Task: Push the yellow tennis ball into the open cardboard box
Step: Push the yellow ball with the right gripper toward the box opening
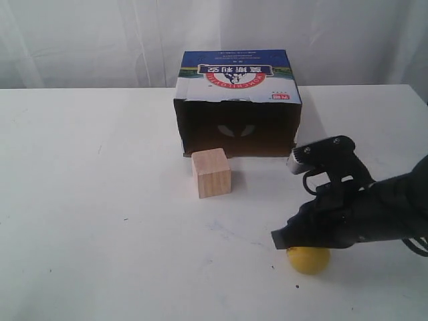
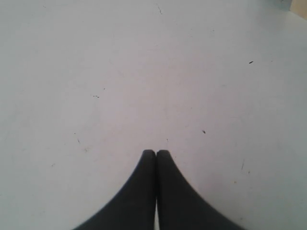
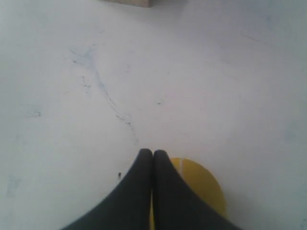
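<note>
Your right fingers (image 3: pixel 143 167), pressed together, are hovering right over the one yellow tennis ball (image 1: pixel 309 259) on the bench (image 1: pixel 100 200); its bulk is lying behind their tips, with the one open cardboard box (image 1: pixel 237 100) sitting beyond. One wooden cube (image 1: pixel 211 172) is standing just before the opening, and your left fingers (image 2: pixel 146 165), also together, are facing only bench.

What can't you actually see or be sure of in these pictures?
Yellow tennis ball: exterior view, its top hidden under the right gripper; right wrist view, cut off by the picture's edge. Whether they touch is unclear.
Open cardboard box: exterior view, interior too dark to make out.
Wooden cube: right wrist view shows only a sliver at the edge.
Left gripper: missing from the exterior view, so its place is unknown.
</note>
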`<act>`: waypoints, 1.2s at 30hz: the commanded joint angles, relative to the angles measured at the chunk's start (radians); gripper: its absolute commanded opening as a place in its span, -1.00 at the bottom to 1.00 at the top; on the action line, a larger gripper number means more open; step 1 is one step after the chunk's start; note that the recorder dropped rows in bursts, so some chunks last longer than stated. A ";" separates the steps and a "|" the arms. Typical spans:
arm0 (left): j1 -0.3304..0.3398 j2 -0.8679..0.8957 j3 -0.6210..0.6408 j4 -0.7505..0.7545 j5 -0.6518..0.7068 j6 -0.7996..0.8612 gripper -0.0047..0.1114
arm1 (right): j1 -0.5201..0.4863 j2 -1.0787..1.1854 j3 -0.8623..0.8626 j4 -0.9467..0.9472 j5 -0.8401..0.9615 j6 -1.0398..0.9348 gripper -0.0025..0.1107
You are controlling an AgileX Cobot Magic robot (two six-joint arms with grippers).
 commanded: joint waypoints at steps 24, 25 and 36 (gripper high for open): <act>-0.006 -0.004 0.002 -0.014 0.028 0.001 -0.92 | 0.001 0.150 -0.184 -0.007 -0.374 -0.002 -0.96; -0.006 -0.004 0.002 -0.014 0.028 0.001 -0.92 | 0.001 0.140 -0.191 -0.007 -0.358 -0.002 -0.96; -0.006 -0.004 0.002 -0.014 0.028 0.001 -0.92 | -0.001 0.061 -0.196 -0.159 0.089 0.164 -0.96</act>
